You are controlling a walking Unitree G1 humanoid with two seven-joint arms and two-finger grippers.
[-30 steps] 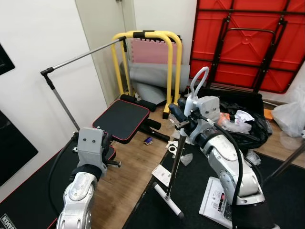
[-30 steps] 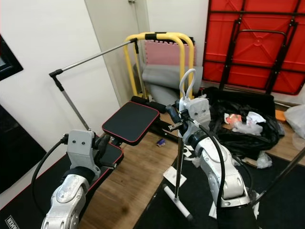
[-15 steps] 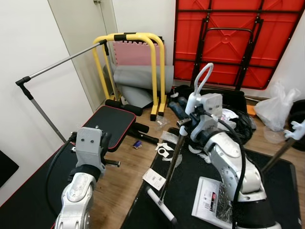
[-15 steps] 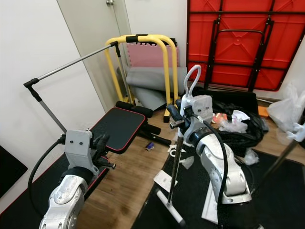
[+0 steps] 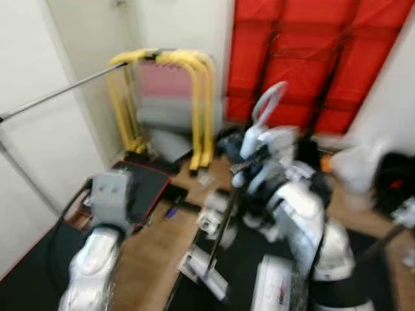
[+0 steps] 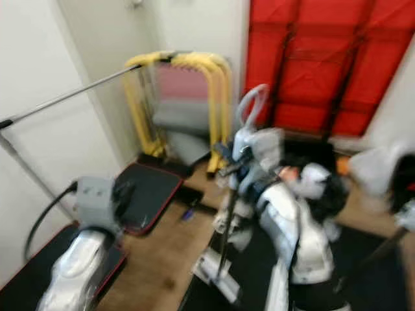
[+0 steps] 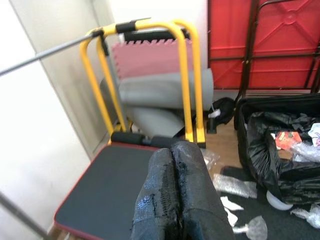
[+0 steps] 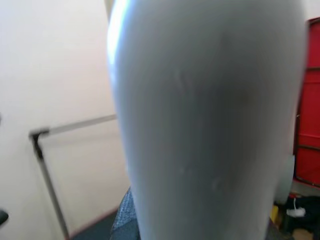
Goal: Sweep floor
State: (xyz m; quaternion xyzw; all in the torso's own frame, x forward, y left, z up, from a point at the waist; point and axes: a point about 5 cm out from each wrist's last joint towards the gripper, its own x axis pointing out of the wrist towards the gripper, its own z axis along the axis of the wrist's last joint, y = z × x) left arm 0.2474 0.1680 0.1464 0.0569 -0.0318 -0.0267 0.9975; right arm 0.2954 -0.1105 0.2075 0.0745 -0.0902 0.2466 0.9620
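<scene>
Two blurred head views looking forward and down over both arms, sharing the yellow frame and red panel, left wrist view facing that frame, right wrist view pressed against a grey surface

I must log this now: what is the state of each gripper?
Left gripper: fingers closed, holding nothing.
Right gripper: closed on the broom handle.

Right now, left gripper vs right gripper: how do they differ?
The left gripper is shut on nothing, its two black fingers pressed together above the black bench pad; the right gripper is closed round the broom handle. The left one sits low by the bench, the right one higher, mid-scene. Both are on silver arms.
</scene>
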